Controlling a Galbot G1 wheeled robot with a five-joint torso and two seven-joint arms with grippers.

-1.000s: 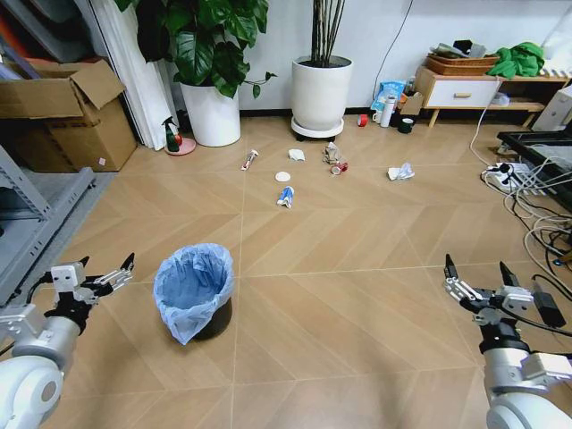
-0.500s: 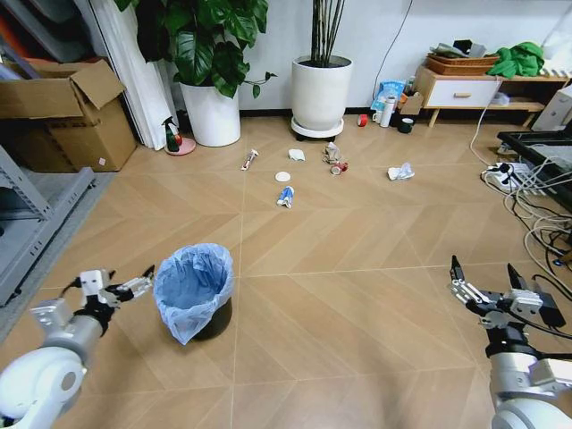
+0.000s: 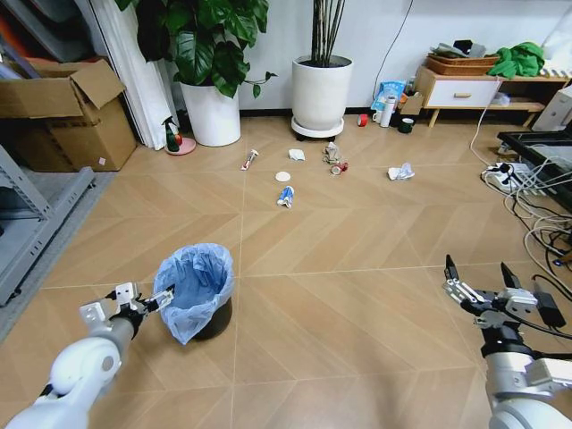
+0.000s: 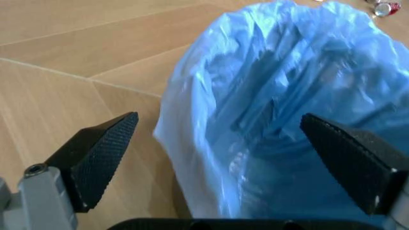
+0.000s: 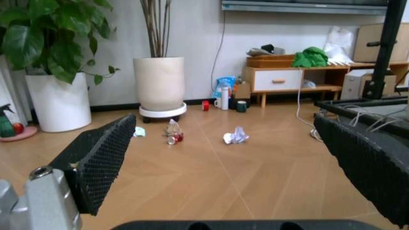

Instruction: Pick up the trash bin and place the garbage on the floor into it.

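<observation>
1. Trash bin: lower left of frame on the floor, blue bag liner over rim, upright.
2. Left gripper: just beside bin's left rim, fingers apart, nothing held; wrist view has the rim betw. the pads.
3. Right gripper: lower right, fingers apart, idle, well apart from bin.
4. Garbage: scattered upper centre, near the white pot.
5. Risk: fingers may pinch only the loose liner, not the rim, so the bag slips or bin tips on lift.
</observation>
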